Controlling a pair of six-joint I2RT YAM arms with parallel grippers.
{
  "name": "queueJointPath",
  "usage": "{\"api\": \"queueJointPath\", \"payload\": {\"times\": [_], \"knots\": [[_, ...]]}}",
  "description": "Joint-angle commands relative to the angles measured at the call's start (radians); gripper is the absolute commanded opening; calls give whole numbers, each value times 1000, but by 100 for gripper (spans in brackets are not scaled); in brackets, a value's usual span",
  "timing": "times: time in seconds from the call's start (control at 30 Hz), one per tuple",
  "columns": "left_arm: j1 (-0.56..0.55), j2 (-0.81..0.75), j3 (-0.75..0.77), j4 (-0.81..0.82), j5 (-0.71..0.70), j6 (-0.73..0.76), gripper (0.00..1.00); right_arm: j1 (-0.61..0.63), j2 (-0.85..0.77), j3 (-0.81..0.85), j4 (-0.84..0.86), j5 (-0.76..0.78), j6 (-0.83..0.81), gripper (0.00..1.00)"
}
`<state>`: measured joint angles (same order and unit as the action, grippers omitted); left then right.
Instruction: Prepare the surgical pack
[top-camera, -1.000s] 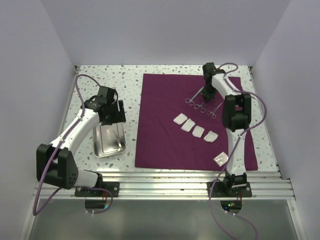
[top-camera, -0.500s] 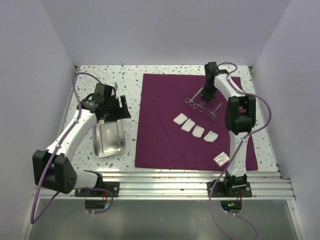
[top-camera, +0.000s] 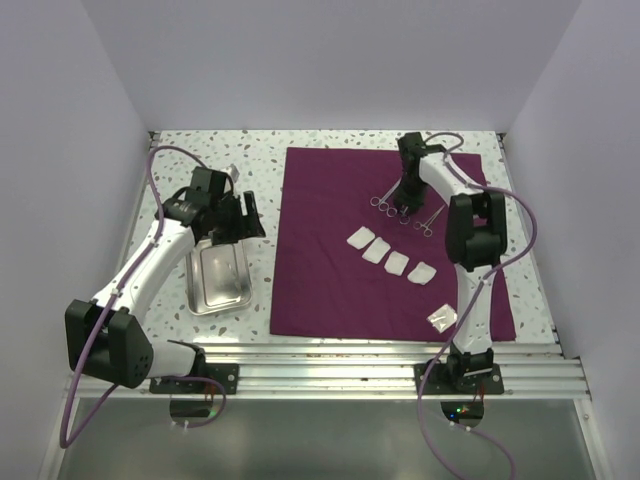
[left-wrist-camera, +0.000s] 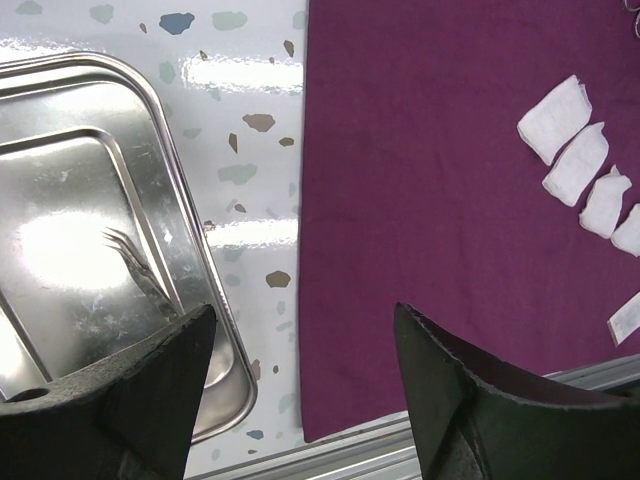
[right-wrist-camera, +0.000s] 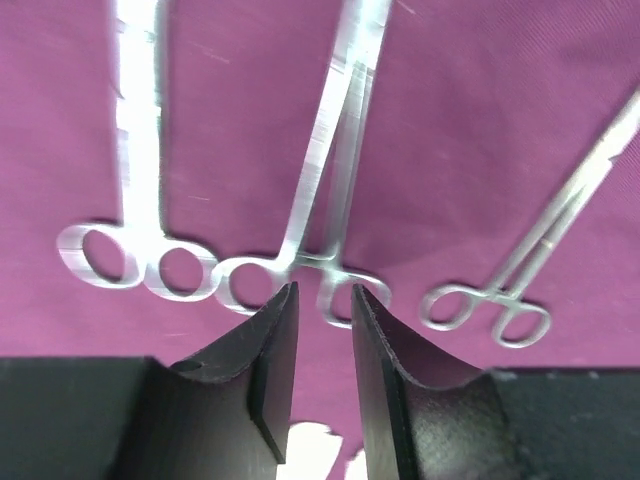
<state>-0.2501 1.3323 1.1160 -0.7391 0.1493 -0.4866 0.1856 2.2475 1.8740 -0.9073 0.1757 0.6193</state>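
Right gripper (right-wrist-camera: 322, 300) readies to grasp: its jaws have just cracked apart, empty, and the middle instrument (right-wrist-camera: 335, 130) lies far right on the cloth (top-camera: 320, 280), gauze (top-camera: 385, 250) mid-cloth. Left gripper (left-wrist-camera: 300, 320), jaws wide and empty, hangs over the tray (left-wrist-camera: 70, 170), left of the cloth.

Maroon cloth (top-camera: 330, 250), white gauze squares (top-camera: 397, 262), silver tray (top-camera: 220, 288), speckled table (top-camera: 190, 150).

Right wrist view: you lose tips of two scissors (right-wrist-camera: 335, 130) past top edge; leftmost pair (right-wrist-camera: 137, 120) blurred. Left wrist view: tray (left-wrist-camera: 90, 170) runs off left edge, near side behind left gripper (left-wrist-camera: 305, 325); gauze (left-wrist-camera: 577, 162) cut at right edge.
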Motion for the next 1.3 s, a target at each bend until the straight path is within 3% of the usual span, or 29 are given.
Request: {"api": "queueJointPath", "payload": {"times": [0.0,0.37,1.07,1.2,1.27], "knots": [[-5,-8,21,27,21,3,75,-38,-138,-107,-9,45,-16,31],[-6,18,16,33,59,9,74,-141,-315,-374,70,22,-85,28],[-14,8,33,10,61,34,77,-156,-198,-455,170,4,-64,28],[-14,7,47,14,76,54,82,-156,-183,-464,170,-2,-73,24],[-15,7,47,15,81,57,83,-156,-181,-443,145,1,-78,14]]}}
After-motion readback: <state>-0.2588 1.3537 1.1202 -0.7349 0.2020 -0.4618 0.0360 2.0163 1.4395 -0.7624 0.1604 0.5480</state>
